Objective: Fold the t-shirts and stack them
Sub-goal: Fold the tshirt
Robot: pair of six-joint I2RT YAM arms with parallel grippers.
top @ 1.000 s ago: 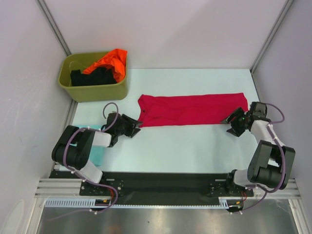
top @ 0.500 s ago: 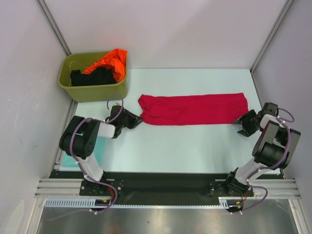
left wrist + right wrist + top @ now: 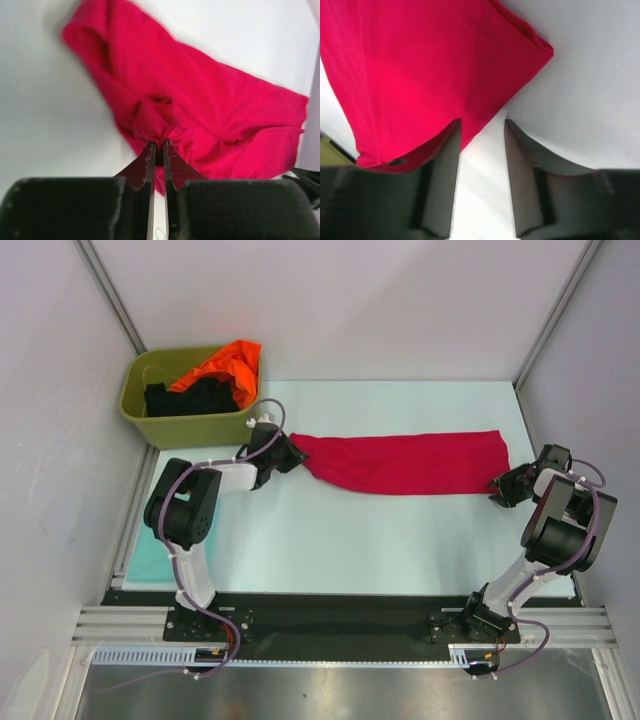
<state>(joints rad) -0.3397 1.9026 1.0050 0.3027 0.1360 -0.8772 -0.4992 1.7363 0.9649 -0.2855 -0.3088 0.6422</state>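
Right wrist: right claw (image 3: 482,124) spread, crimson t-shirt (image 3: 420,60) mostly cropped; left claw (image 3: 156,148) pinches it.

Olive-green plastic tub (image 3: 190,426) upright at far left corner of pale bench (image 3: 380,540). White walls (image 3: 350,300) around bench.

The left arm (image 3: 185,518) and the right arm (image 3: 560,530), both built of black cylindrical joints and white links, are being hung with looping purple cables (image 3: 266,404). Each is being finished by two flat, dark tapering fingers (image 3: 442,170).
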